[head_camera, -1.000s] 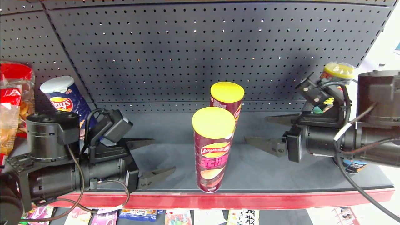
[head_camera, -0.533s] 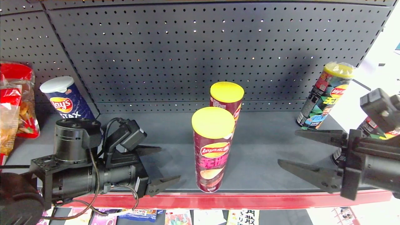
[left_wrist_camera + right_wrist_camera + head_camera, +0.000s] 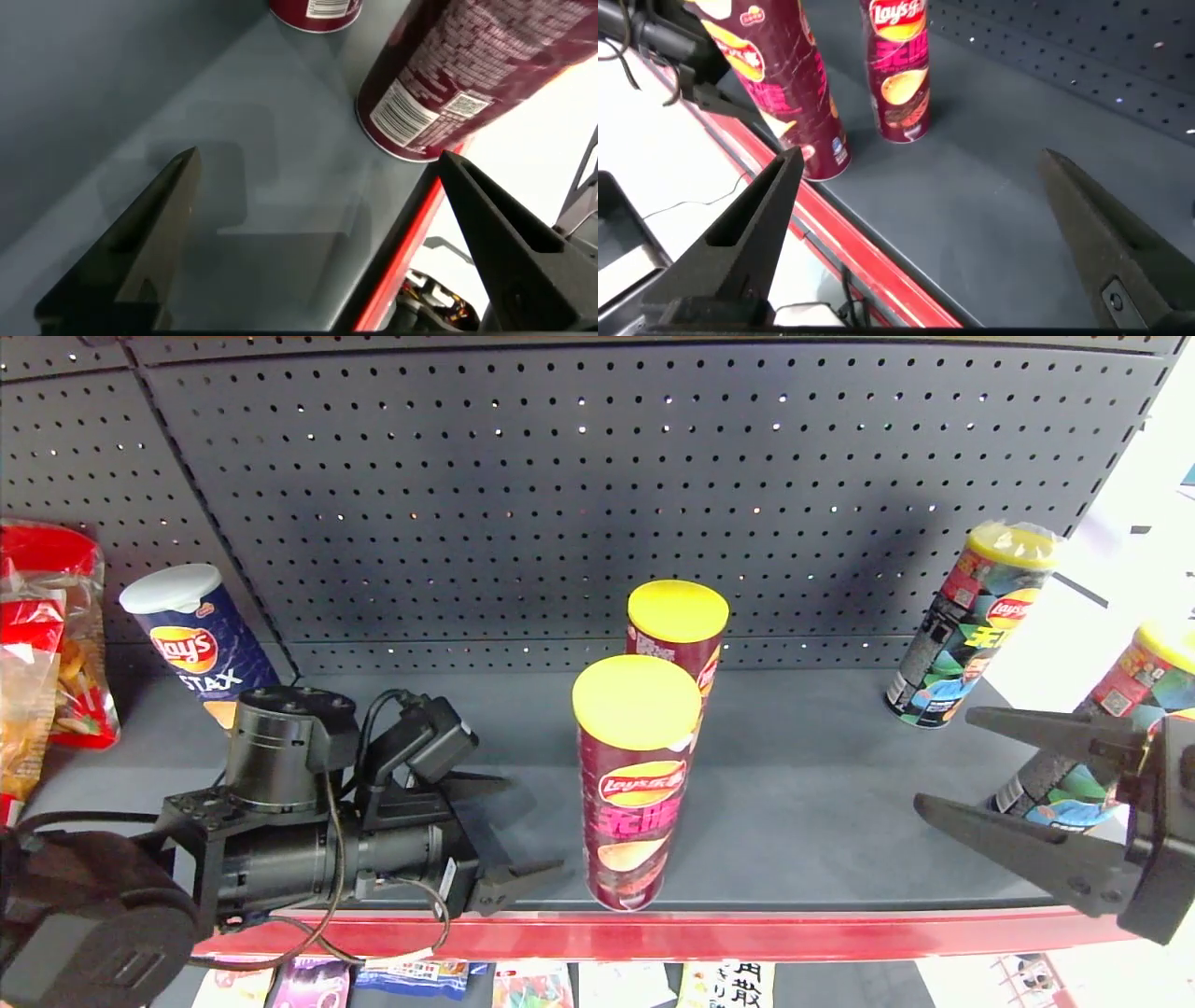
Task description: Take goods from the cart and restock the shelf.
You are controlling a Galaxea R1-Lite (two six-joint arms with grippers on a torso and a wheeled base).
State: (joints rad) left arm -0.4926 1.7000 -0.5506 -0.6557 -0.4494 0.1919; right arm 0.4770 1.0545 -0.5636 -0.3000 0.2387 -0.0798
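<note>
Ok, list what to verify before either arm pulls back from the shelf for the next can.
1. Left tool open, nothing held: ok.
2. Right tool open, nothing held: ok.
3. Front maroon can upright on the shelf, just behind its red lip: ok.
4. Rear maroon can upright behind it: ok.
5. Left tool apart from the front maroon can, though close: ok.
6. Right tool apart from the near green can at the shelf's right end: cannot tell; they overlap in the head view.

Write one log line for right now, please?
left gripper: open, empty | right gripper: open, empty | front maroon can: upright near shelf front edge
</note>
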